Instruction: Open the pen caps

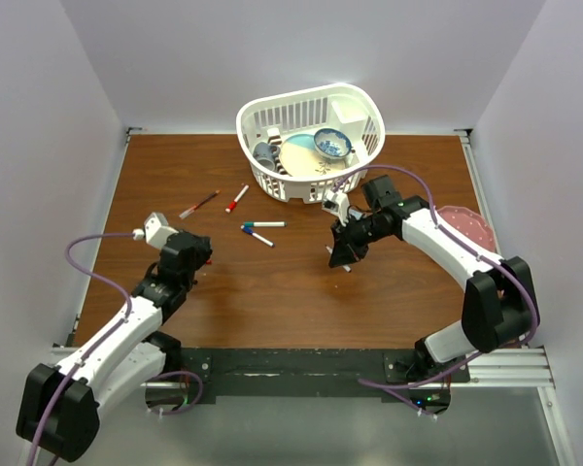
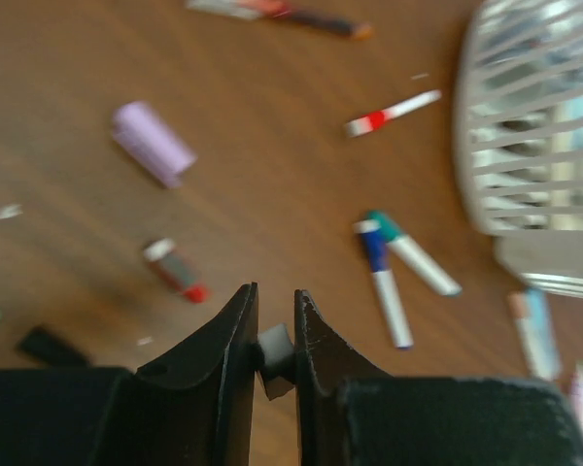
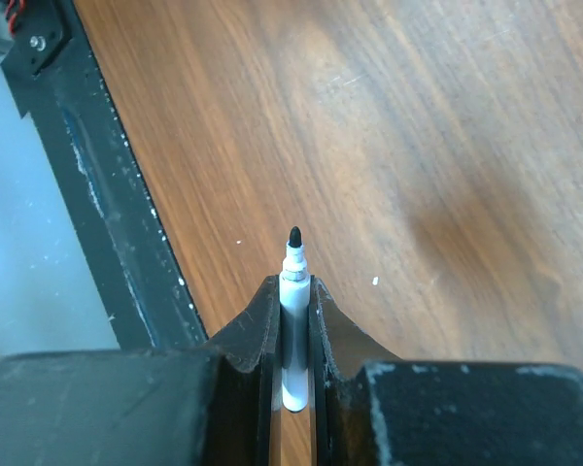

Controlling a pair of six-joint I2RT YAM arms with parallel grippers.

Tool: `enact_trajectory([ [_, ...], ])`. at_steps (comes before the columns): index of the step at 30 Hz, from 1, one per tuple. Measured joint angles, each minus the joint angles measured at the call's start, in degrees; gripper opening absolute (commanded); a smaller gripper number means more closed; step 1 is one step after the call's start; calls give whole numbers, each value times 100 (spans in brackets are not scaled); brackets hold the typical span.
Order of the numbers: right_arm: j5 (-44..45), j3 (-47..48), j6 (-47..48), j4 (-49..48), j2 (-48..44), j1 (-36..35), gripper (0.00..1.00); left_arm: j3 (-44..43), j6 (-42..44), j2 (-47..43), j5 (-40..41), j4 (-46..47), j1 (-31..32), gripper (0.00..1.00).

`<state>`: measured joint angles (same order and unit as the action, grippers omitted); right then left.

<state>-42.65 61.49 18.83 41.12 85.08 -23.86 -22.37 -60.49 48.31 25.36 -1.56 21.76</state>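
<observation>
My left gripper is shut on a small greyish pen cap, low over the table's left side. My right gripper is shut on a white marker barrel whose bare black tip points out past the fingertips; it hangs over the table's middle. On the wood lie a blue-capped pen and a teal-capped pen side by side, a red-capped pen, and a dark pen. A loose lilac cap and a red-ended piece lie apart.
A white slatted basket with dishes stands at the back centre, just behind my right arm. A pink plate sits at the right edge. A black rail runs along the near table edge. White walls close in the table.
</observation>
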Motion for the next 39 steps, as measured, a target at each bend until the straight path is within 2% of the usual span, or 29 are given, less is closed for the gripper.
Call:
enact_trajectory([
  [3,125,-2,-20,-31,4,4,0,125,-4,240,0,-680,-256,0],
  [9,269,-9,-35,-37,4,15,0,-168,13,1078,31,-1335,-525,0],
  [13,295,-9,-37,-39,4,20,0,-361,28,1399,50,-1405,-721,20],
  [15,319,-9,-35,-39,4,28,0,-378,37,1471,48,-1405,-835,23],
  [17,356,-9,-37,-39,4,37,0,-378,72,1523,48,-1405,-953,30],
  [20,529,-9,-48,-50,4,76,0,-380,140,1547,44,-1416,-1047,46],
  [21,632,-11,-70,-63,4,103,0,-385,157,1543,42,-1425,-1054,56],
  [24,1003,-26,-138,-164,4,260,0,-448,210,1473,37,-1493,-1062,69],
  [29,1740,-116,-326,-361,4,817,1,-715,323,1014,9,-1762,-1078,80],
  [33,2400,-127,-461,-570,63,1237,5,-1064,693,450,-356,-1799,-1086,92],
  [39,3300,382,-444,-568,1032,1440,8,-1569,2509,-177,-2271,-1117,-1086,95],
])
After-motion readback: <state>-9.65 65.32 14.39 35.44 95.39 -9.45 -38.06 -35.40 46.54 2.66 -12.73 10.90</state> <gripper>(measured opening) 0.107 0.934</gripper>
